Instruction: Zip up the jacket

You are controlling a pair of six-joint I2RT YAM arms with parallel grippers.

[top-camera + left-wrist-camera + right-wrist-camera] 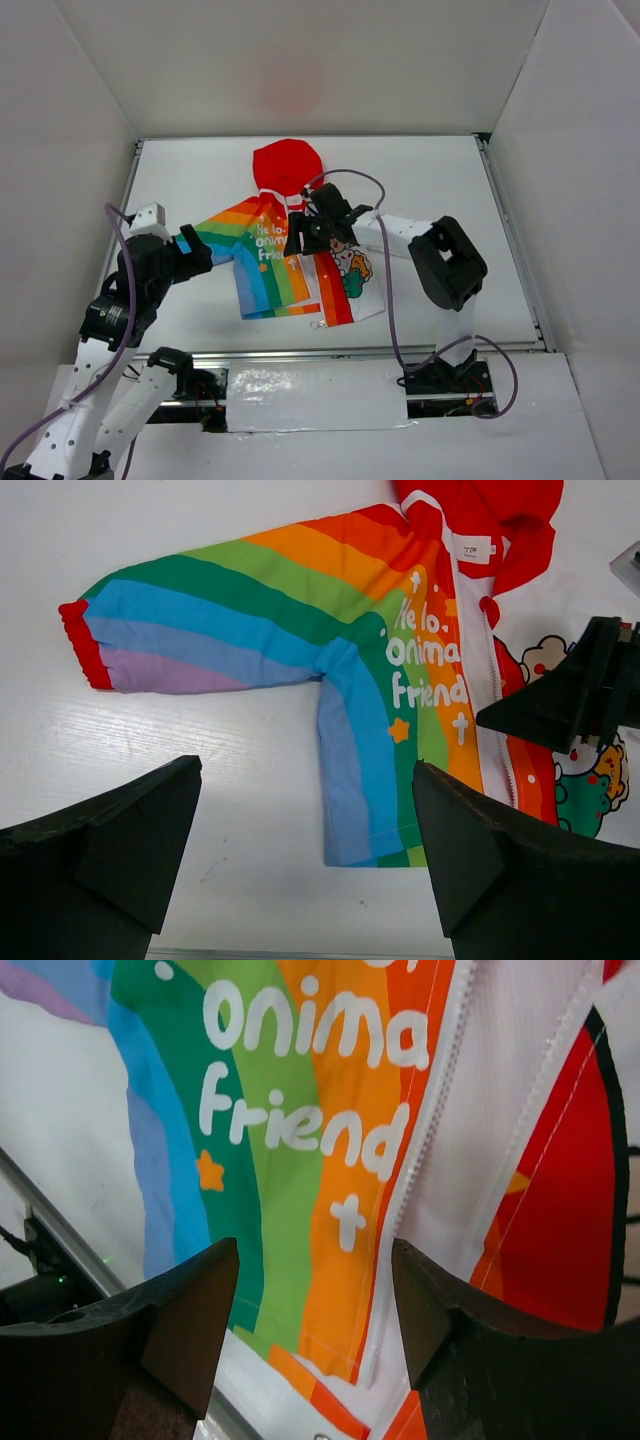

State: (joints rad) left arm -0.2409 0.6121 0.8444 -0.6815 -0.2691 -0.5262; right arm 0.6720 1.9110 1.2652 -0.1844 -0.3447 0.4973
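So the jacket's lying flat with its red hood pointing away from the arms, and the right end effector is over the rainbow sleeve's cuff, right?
Not quite. The right end effector is over the jacket's front, by the white zipper, not the rainbow sleeve's cuff; the top external view shows it. The rest, red hood included, is right.

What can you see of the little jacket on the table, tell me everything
The jacket is a small hooded child's one, soft-looking fabric, lying flat on the white table, red hood at the far end. One half is rainbow-striped with white lettering, its red-cuffed sleeve stretched sideways; the other is white with cartoon animals. The white zipper looks undone, fronts parted. The right gripper hangs open over its front; contact unclear.
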